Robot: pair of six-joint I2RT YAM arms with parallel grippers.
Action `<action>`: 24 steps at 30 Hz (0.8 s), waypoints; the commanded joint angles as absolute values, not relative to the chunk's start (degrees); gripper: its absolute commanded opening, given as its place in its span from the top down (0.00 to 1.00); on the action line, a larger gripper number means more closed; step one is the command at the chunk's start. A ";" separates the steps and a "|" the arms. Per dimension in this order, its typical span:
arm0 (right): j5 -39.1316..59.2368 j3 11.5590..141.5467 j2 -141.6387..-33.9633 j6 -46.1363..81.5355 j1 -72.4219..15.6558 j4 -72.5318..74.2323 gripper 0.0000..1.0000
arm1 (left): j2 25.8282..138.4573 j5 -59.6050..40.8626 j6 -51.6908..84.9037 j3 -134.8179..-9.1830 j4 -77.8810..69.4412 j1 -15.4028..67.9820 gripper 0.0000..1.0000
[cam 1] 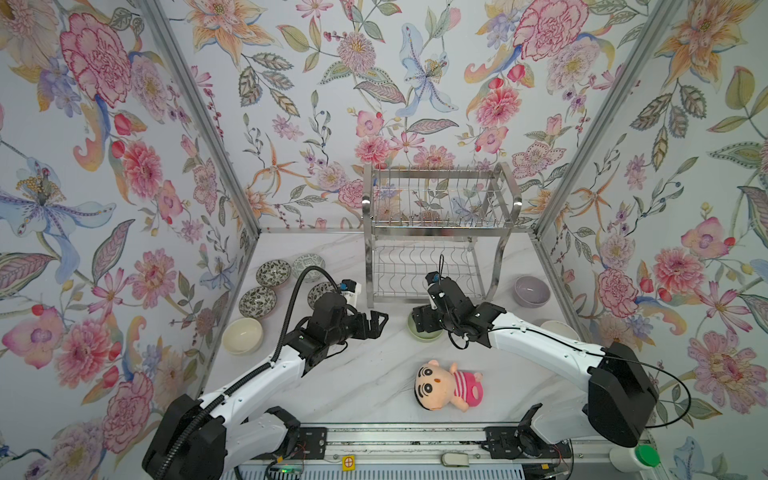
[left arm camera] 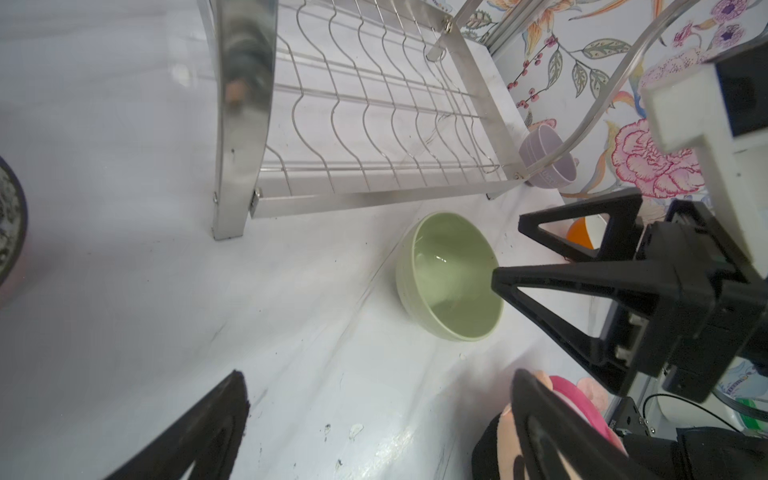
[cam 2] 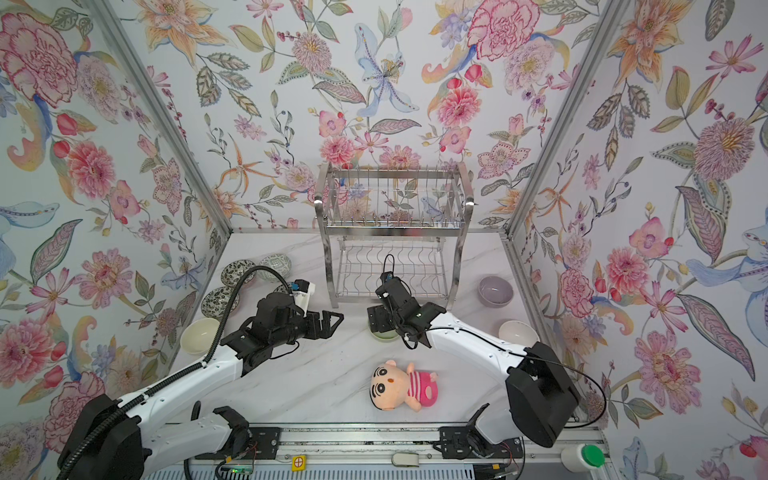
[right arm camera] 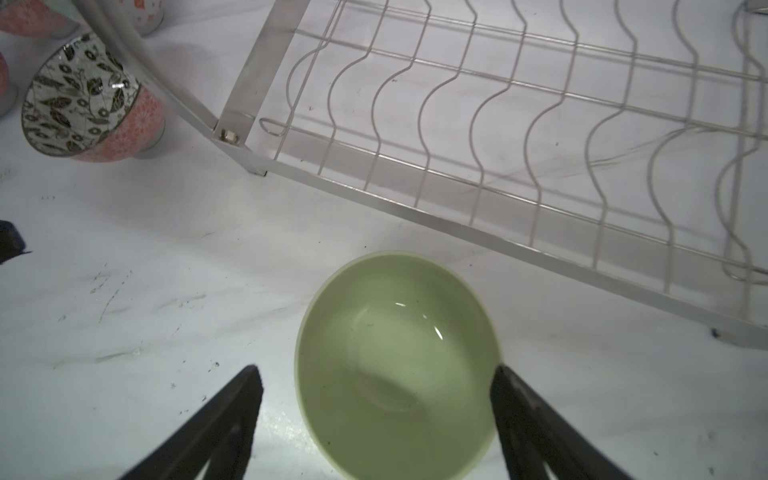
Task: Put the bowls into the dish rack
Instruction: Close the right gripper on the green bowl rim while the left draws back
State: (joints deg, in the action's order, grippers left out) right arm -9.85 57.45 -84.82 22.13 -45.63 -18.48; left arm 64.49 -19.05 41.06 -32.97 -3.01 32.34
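Observation:
The pale green bowl (right arm camera: 395, 357) stands upright on the white table just in front of the dish rack (cam 1: 368, 257), whose two wire tiers are empty. My right gripper (right arm camera: 376, 374) is open and is still above this bowl; neither finger (right arm camera: 505, 382) touches the rim. In both top views my right gripper (cam 1: 420, 321) covers most of the green bowl (cam 1: 428, 336). My left gripper (cam 1: 377, 322) is open and empty, hanging left of that bowl. Patterned bowls (cam 1: 273, 273) and a cream bowl (cam 1: 242, 336) sit at the left; a lavender bowl (cam 1: 532, 291) sits at the right.
A plush doll (cam 1: 446, 384) in a pink striped shirt lies near the front middle. An orange bowl with a white inside (cam 1: 559, 330) stands by the right wall. Flowered walls close the table on three sides. The rack's curved legs (left arm camera: 241, 124) stand close to both grippers.

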 commanded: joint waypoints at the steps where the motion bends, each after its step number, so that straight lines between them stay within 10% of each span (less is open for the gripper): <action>1: -9.85 60.28 -88.81 23.00 -47.22 -21.19 0.19 | 63.11 -21.73 43.04 -28.24 -11.38 31.37 0.01; 24: -14.85 70.22 -104.97 26.38 -53.21 -28.70 0.71 | 61.60 -21.14 48.12 -16.50 -27.59 29.66 0.01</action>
State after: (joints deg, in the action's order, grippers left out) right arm -12.27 68.53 -103.18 25.71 -52.75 -26.20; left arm 63.16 -22.09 46.57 -17.65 -24.93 30.30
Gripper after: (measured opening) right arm 0.297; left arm 0.994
